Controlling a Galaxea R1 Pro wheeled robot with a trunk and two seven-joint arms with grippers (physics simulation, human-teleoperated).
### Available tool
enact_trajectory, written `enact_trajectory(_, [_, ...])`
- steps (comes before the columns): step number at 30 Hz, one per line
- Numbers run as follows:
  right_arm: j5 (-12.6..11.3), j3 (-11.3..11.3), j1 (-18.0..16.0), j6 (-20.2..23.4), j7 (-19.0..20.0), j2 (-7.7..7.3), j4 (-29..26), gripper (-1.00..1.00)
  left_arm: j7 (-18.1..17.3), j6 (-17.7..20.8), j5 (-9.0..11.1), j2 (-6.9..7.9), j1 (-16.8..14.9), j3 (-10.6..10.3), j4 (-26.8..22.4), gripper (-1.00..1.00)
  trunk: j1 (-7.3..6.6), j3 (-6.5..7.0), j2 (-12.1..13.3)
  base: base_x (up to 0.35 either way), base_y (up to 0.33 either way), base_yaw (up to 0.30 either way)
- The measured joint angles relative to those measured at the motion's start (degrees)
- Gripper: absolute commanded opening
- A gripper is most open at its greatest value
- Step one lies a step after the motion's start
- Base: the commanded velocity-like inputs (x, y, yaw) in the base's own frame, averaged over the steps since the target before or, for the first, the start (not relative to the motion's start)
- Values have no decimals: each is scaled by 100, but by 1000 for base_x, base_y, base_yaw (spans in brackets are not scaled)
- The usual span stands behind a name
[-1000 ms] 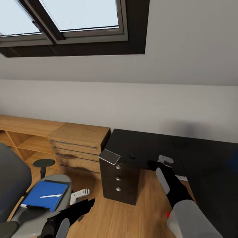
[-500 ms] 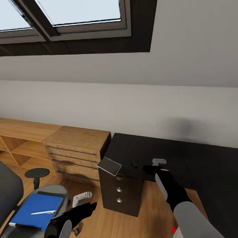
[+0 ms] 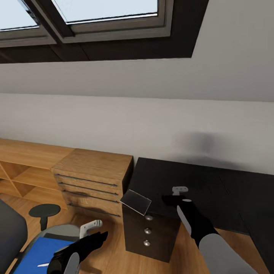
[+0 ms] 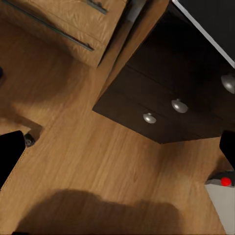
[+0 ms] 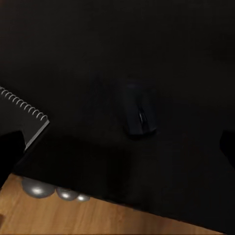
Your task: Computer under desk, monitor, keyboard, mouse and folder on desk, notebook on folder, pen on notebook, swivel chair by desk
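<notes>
The blue folder (image 3: 36, 255) is seen on the swivel chair (image 3: 11, 238), a pen (image 3: 42, 264) lying on it. The left gripper (image 3: 89, 234) is held open and empty. The notebook (image 3: 136, 202) overhangs the desk (image 3: 213, 186). The mouse (image 5: 140, 113) lies beneath the right gripper (image 3: 172, 195), apparently open, empty.

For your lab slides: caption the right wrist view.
Open right tool above the mouse on the desk, notebook alongside.

Head high; wrists near desk (image 3: 213, 182)

Desk (image 4: 161, 105) drawers, computer mouse (image 4: 223, 196).
</notes>
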Motion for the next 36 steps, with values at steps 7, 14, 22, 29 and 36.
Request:
enact_trajectory(7, [47, -11, 0, -115, 3, -73, 15, 100, -7, 0, 4, 0, 0, 19, -1, 100, 3, 0, 1, 145, 15, 0])
enact_trajectory(14, [46, -28, -12, -210, 150, -295, 374, 100, -25, -5, 9, 3, 0, 26, -13, 100, 0, 0, 1, 275, 0, 0])
enact_trajectory(22, [45, -29, -18, -499, 171, -357, 566, 100, -34, -10, 10, 10, 0, 36, -26, 100, 0, 0, 0, 325, 0, 0])
enact_trajectory(29, [48, -24, -21, -659, 175, -366, 687, 100, -25, 8, 13, 11, 0, 153, -27, 100, 2, 0, 0, 152, 0, 0])
enact_trajectory(36, [92, -11, -34, -937, 177, -353, 1036, 100, -34, 35, 400, -1, 0, 612, -142, 100, 3, 0, 1, 20, 0, 0])
